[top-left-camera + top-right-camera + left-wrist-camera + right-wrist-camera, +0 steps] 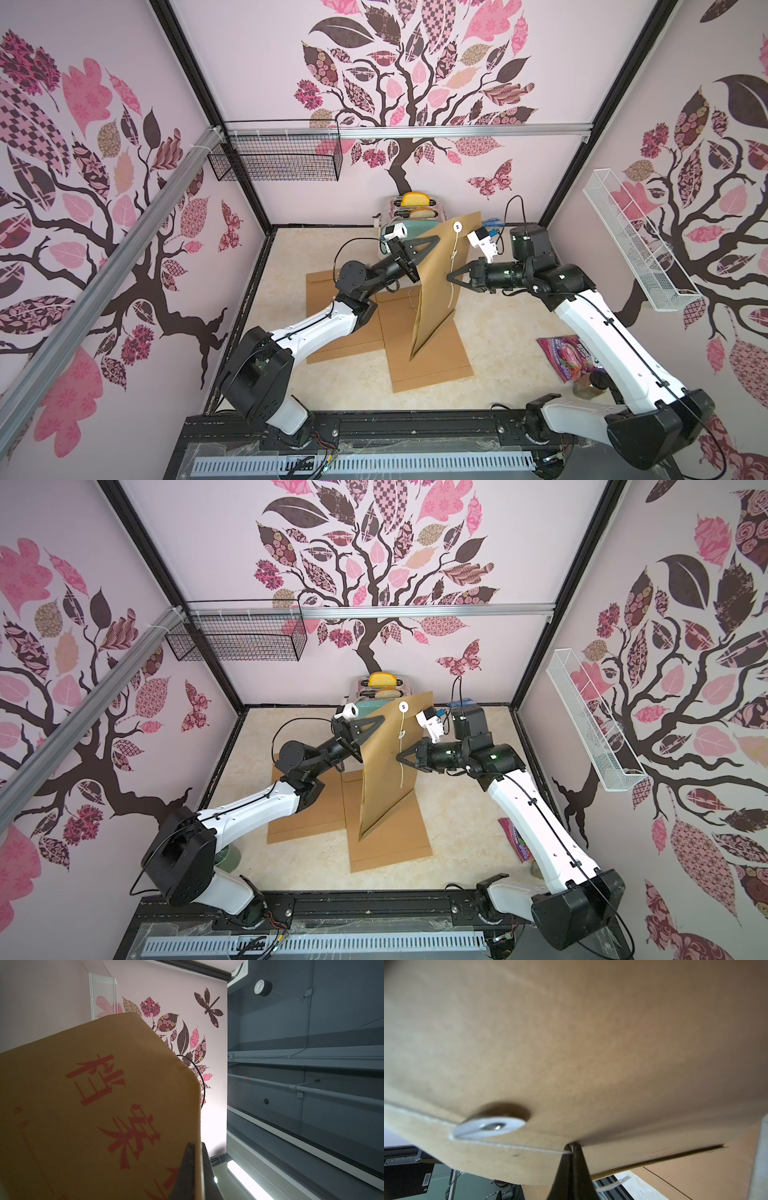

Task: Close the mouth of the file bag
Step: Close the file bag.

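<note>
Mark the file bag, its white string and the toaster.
file bag [436,286]: in a top view, middle of its upright brown face.
white string [456,242]: in a top view, its upper stretch.
toaster [419,228]: in a top view, its teal side.

Robot lab cell w/ mock-home set: alu frame, tree-decal walls, toaster, wire basket.

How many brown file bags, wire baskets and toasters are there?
File bags: 3 (one held upright, two lying flat)
Baskets: 2 (black, white)
Toaster: 1
Total: 6
</note>
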`<state>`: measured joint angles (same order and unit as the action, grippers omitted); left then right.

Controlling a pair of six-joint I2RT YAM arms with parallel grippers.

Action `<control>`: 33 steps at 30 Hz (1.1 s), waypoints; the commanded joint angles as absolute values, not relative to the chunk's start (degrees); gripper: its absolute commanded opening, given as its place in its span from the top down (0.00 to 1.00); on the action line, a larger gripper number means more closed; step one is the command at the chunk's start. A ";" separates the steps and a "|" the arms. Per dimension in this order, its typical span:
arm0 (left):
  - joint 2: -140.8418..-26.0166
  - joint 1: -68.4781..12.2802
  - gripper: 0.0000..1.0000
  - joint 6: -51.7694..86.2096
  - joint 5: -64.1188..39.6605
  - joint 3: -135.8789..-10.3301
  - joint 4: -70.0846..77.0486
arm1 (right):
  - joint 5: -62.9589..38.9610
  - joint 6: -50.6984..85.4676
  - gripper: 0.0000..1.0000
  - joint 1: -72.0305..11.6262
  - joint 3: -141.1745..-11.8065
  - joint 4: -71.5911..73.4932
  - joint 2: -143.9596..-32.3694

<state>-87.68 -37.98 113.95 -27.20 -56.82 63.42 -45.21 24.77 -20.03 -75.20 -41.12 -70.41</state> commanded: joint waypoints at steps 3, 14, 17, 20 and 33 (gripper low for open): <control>-85.76 -38.50 1.00 113.75 -27.41 -56.02 66.04 | -44.36 25.96 1.00 -20.19 -74.98 -37.55 -68.48; -87.68 -40.36 1.00 111.25 -27.95 -56.07 62.09 | -47.82 31.53 1.00 -20.95 -74.28 -32.26 -67.40; -88.83 -40.49 1.00 112.06 -27.87 -56.93 62.94 | -48.17 31.53 1.00 -21.23 -73.49 -32.42 -67.49; -89.70 -40.50 1.00 112.47 -26.78 -57.74 63.83 | -47.78 31.92 1.00 -21.71 -72.68 -31.89 -66.95; -86.97 -42.16 1.00 109.28 -16.61 -55.47 60.47 | -42.52 28.87 1.00 -22.58 -71.85 -35.28 -64.24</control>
<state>-89.32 -41.10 110.32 -20.38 -56.07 59.72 -45.60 31.86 -22.09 -70.41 -32.93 -65.10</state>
